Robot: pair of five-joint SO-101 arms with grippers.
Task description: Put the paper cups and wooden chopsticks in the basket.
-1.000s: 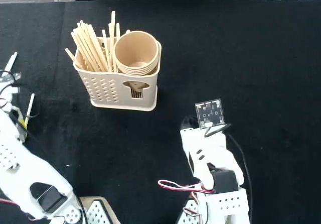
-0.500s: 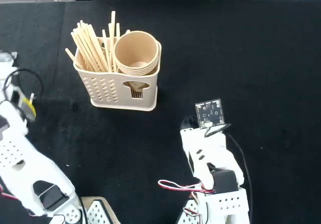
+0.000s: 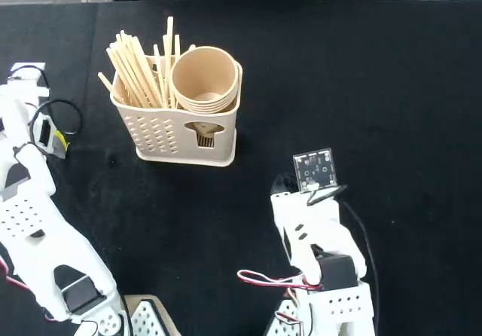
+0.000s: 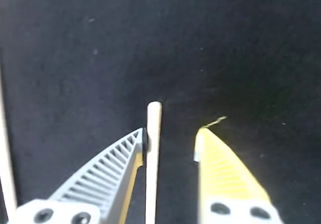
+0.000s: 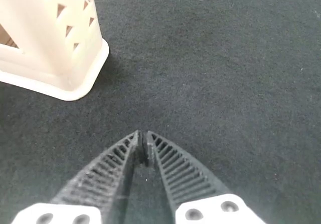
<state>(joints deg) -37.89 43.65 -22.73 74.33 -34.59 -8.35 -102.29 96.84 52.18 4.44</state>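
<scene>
The left fingers [image 4: 220, 169] stand parted, 1 wooden chopstick [image 4: 152, 153] touching the grey one, a gap to the yellow. The right fingers [image 5: 170, 166] are clenched together above the counter [image 5: 225, 58].

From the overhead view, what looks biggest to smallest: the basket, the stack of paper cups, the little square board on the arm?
1. basket
2. stack of paper cups
3. square board, raised nearer the camera, so likely smaller still

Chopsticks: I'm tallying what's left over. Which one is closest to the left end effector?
The chopstick inside the left end effector, touching its grey finger. A second chopstick lies beyond that finger; the other chopsticks stand in the basket.
</scene>
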